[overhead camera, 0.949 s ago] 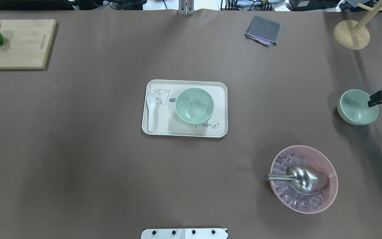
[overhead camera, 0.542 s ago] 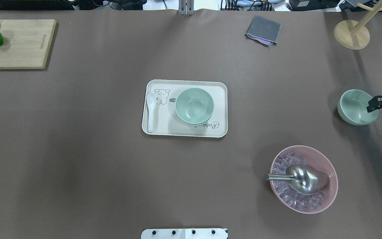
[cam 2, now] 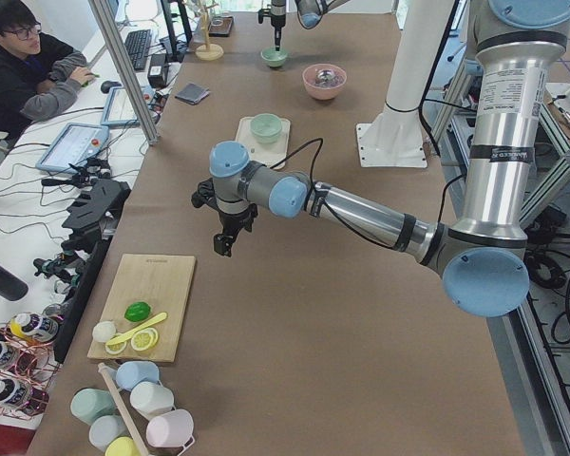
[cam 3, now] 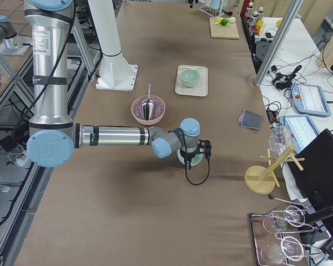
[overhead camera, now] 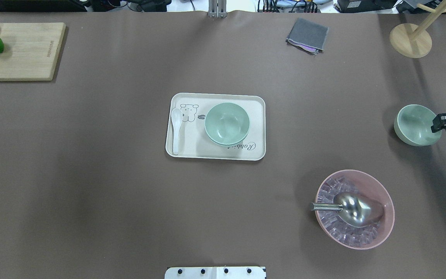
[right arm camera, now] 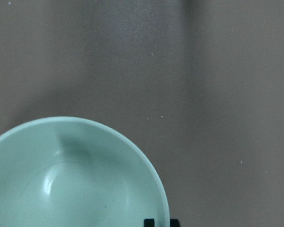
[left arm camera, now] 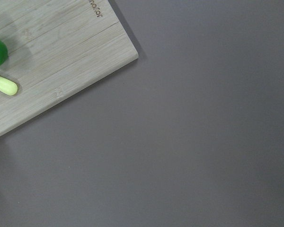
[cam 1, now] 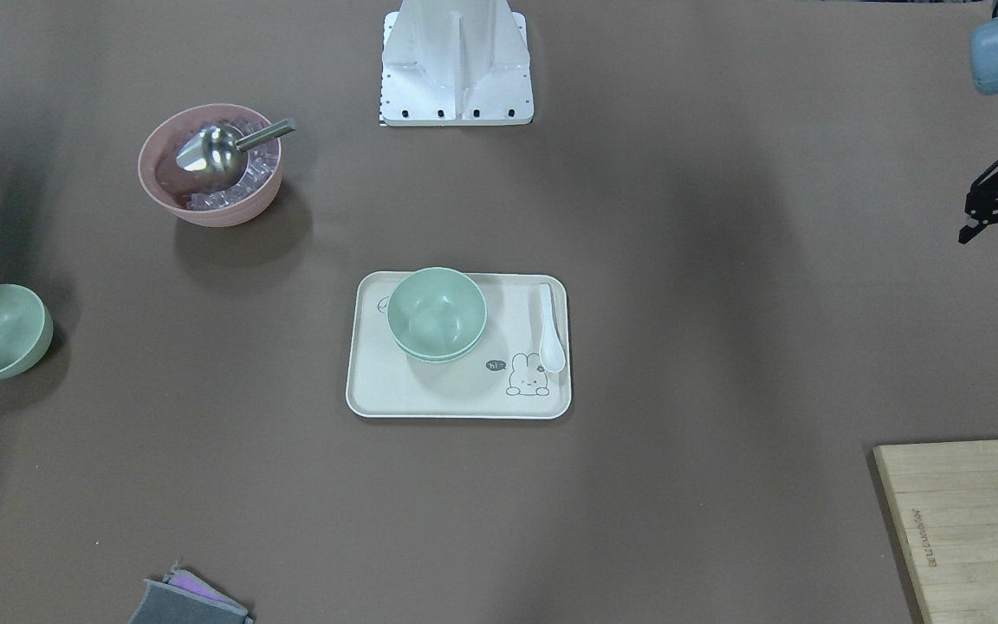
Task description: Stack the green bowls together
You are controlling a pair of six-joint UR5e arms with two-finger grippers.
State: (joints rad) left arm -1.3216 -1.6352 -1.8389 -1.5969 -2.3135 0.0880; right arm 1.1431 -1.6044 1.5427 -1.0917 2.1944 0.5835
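Even, soft overhead light, faint broad shadows on the table (overhead camera: 91,174), sharp focus, no glare

Two nested green bowls (overhead camera: 227,123) sit centrally; third bowl (overhead camera: 415,124) well apart.

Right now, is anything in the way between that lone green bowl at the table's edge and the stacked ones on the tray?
Nothing visible does. Only bare table surface shows between the lone green bowl and the stacked bowls on the tray. The pink bowl sits off that line, nearer the robot's base.
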